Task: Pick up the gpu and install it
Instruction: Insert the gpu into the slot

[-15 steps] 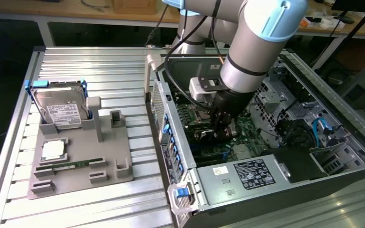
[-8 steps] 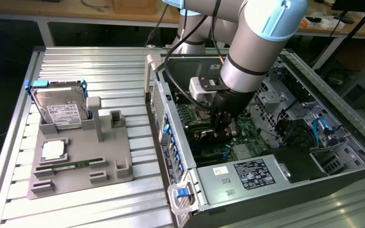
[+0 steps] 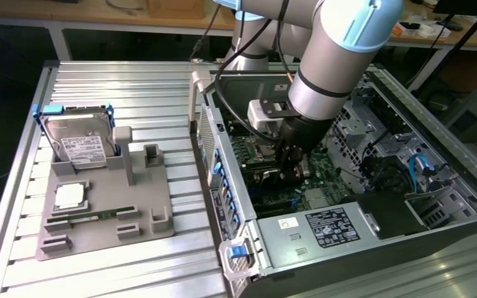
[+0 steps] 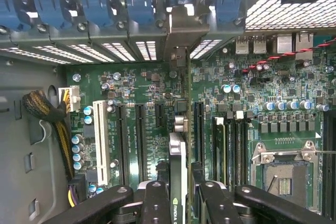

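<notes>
The gripper (image 4: 178, 195) is clamped narrow on the gpu (image 4: 177, 156), held edge-on just below it inside the case (image 3: 371, 261), long axis parallel to the motherboard (image 4: 131, 85) slots (image 4: 142, 140), bracket end at the rear wall.

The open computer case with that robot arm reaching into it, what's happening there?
The arm's black gripper is clamped on a thin dark graphics card with a silver metal bracket, holding it edge-on over the green motherboard inside the grey computer case. Whether it is fully seated is unclear. A silver hard drive and slim green memory stick sit on the grey tray outside.
</notes>
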Tool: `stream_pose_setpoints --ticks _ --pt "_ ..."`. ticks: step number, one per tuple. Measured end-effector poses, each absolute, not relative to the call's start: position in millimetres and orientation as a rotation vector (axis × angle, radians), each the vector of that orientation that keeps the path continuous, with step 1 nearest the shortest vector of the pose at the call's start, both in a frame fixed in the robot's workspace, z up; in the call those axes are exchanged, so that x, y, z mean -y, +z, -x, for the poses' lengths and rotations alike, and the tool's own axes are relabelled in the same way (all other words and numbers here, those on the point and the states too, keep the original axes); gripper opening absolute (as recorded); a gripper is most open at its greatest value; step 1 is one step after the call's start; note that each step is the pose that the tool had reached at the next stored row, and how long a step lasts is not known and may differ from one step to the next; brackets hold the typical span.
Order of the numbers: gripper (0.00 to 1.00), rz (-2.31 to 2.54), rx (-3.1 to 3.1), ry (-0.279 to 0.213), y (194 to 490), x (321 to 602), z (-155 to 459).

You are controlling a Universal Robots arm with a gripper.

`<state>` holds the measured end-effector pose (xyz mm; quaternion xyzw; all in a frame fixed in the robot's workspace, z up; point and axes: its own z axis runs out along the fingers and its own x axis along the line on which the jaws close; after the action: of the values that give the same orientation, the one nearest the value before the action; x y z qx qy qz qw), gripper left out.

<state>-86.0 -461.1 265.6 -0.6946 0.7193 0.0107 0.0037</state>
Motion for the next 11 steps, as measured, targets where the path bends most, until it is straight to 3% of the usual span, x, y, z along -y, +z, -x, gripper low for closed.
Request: stream_pose_setpoints --ticks 11 --pt "0.27 2.177 -2.254 0.034 265.4 461.7 86.0"
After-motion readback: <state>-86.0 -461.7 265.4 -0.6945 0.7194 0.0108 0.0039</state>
